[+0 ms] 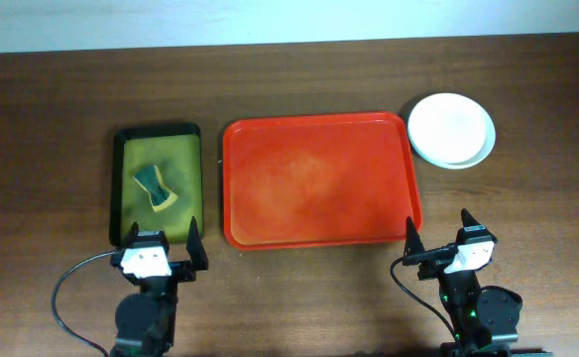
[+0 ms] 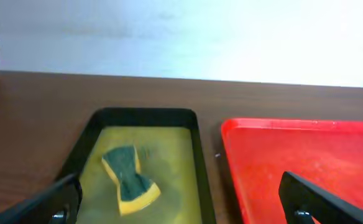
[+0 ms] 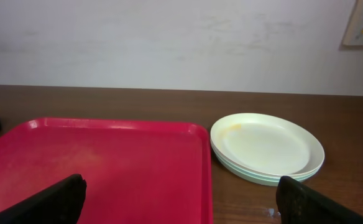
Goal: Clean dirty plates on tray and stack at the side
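Observation:
The red-orange tray (image 1: 319,178) lies bare in the middle of the table, also seen in the left wrist view (image 2: 306,162) and the right wrist view (image 3: 107,168). The plates (image 1: 451,129) sit in one stack on the wood just right of the tray's far corner, a cream-white one on top with a faint yellow smear near its rim (image 3: 265,146). My left gripper (image 1: 161,248) is open near the front edge, below the green tray. My right gripper (image 1: 438,238) is open near the front edge, below the tray's right corner. Neither holds anything.
A black-rimmed olive-green tray (image 1: 158,183) lies left of the red tray and holds a green-and-yellow sponge (image 1: 154,186), (image 2: 128,180). A pale wall runs along the table's far edge. Cables trail from both grippers at the front.

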Available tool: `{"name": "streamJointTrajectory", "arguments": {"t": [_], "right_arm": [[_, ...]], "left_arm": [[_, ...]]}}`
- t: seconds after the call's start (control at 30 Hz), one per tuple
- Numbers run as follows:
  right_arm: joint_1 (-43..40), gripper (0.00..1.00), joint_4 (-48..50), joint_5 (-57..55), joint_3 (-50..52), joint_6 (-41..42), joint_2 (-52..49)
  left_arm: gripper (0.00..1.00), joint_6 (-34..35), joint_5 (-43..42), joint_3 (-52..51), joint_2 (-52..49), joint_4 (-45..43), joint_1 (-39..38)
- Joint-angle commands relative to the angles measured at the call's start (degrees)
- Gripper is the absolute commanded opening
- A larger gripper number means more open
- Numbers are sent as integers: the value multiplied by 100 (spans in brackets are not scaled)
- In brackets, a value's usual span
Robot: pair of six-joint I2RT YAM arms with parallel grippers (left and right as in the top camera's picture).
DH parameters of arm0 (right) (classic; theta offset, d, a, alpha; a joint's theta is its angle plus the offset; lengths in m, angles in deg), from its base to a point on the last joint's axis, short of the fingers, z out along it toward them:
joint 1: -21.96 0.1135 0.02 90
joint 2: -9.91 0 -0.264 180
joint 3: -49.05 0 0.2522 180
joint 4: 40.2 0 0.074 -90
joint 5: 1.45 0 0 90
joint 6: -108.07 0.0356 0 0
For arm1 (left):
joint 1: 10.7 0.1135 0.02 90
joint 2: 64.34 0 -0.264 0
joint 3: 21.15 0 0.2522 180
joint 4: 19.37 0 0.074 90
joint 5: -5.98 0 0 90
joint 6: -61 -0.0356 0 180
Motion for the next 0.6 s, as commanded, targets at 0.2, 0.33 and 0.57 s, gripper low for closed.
{"name": "streamJointTrajectory", "arguments": {"t": [0.2, 0.33, 0.57], "right_arm": [[33, 98, -11, -48, 50, -35, 42], [33, 98, -11, -48, 50, -33, 42], [33, 98, -11, -48, 50, -35, 42]], "left_arm": [[99, -671, -538, -155, 1119, 667, 413], [99, -1078, -1051, -153, 1119, 732, 640], [99, -1104, -1027, -153, 1119, 734, 776]]}}
